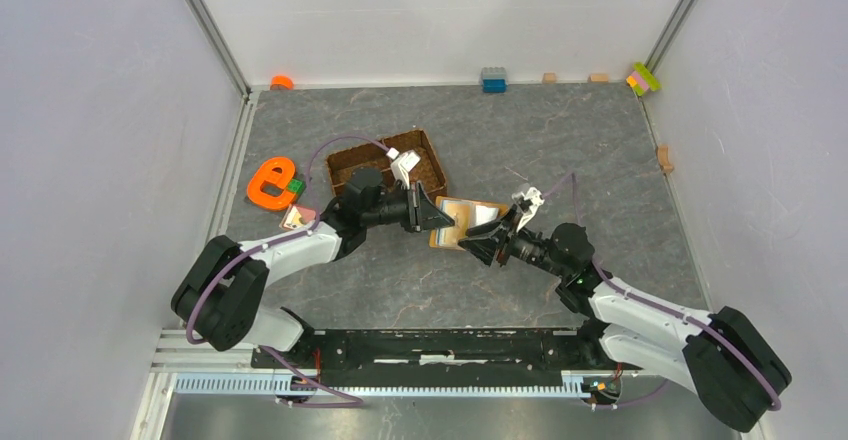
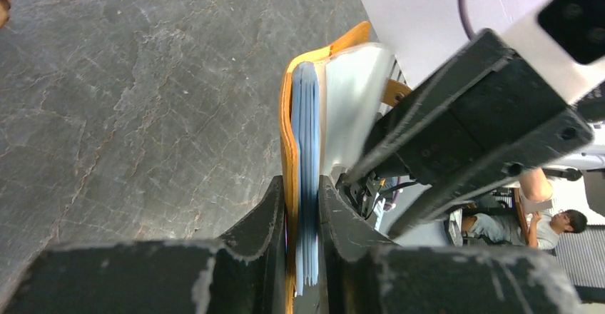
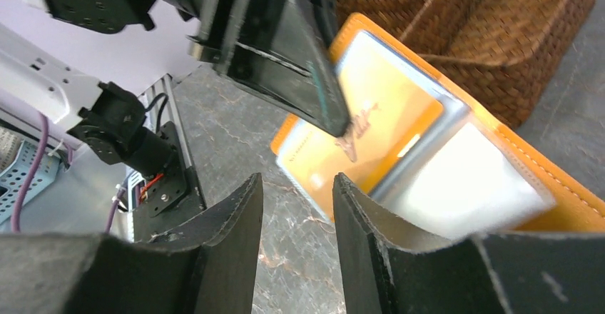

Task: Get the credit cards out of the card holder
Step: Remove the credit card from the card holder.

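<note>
Holder (image 2: 287, 135): open, gripped at edge by left gripper (image 2: 303, 210).
Cards (image 3: 464, 185): kept in its slots.
Right gripper (image 3: 295, 189): jaws parted, empty.

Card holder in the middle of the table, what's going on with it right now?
The left gripper has its fingers closed on one edge of the opened orange card holder, which sits in front of the woven tray. The right gripper is right beside the holder, fingers apart with nothing between them. An orange credit card shows in its slot, so no card looks pulled out yet.
</note>
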